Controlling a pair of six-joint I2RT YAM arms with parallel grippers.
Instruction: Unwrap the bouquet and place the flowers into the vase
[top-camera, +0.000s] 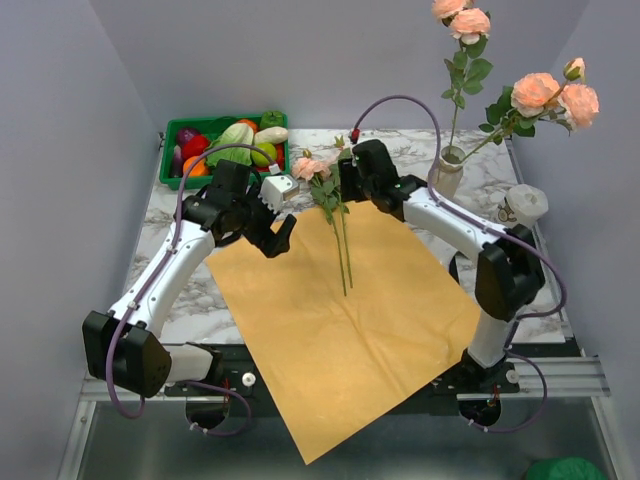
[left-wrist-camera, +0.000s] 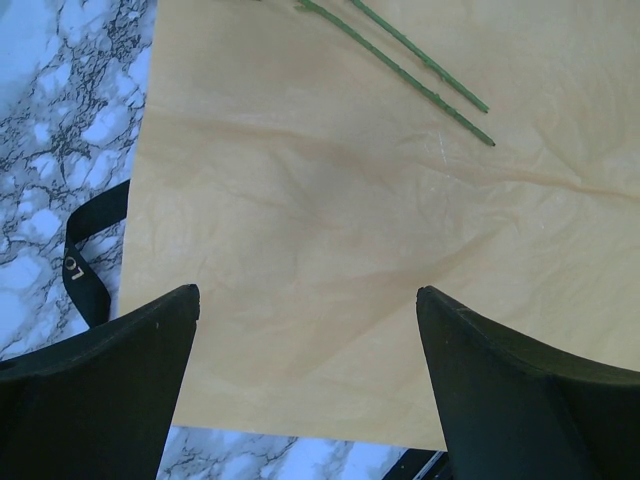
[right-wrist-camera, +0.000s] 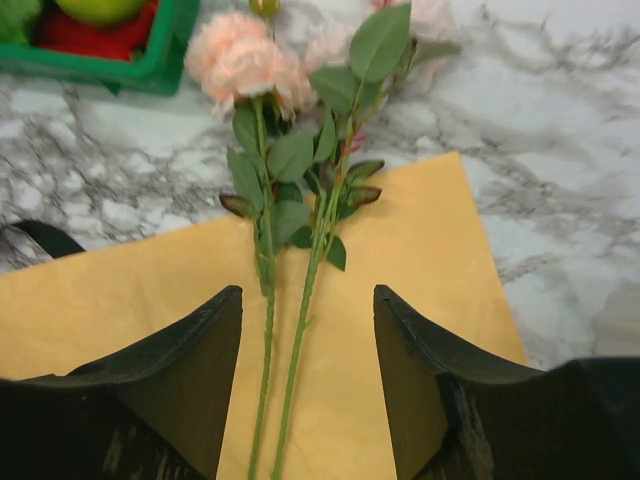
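Pink roses (right-wrist-camera: 240, 55) lie on the paper (top-camera: 340, 340), stems (right-wrist-camera: 265, 380) below the right gripper (right-wrist-camera: 308, 295), jaws parted; left gripper (left-wrist-camera: 305, 292) wide, empty. Both stems should be pinched below the leaves (right-wrist-camera: 290, 155) and lifted to the vase (top-camera: 447, 175).

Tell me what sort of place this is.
Probably a robot lab test cell: a marble-patterned table boxed in by plain grey walls, left arm and right arm mounted on a metal frame, and a green crate of toy vegetables as props.

Marble table (top-camera: 195, 290) under paper sheet (top-camera: 340, 340), vase (top-camera: 446, 176), green crate (top-camera: 166, 165), white pot (top-camera: 525, 205)
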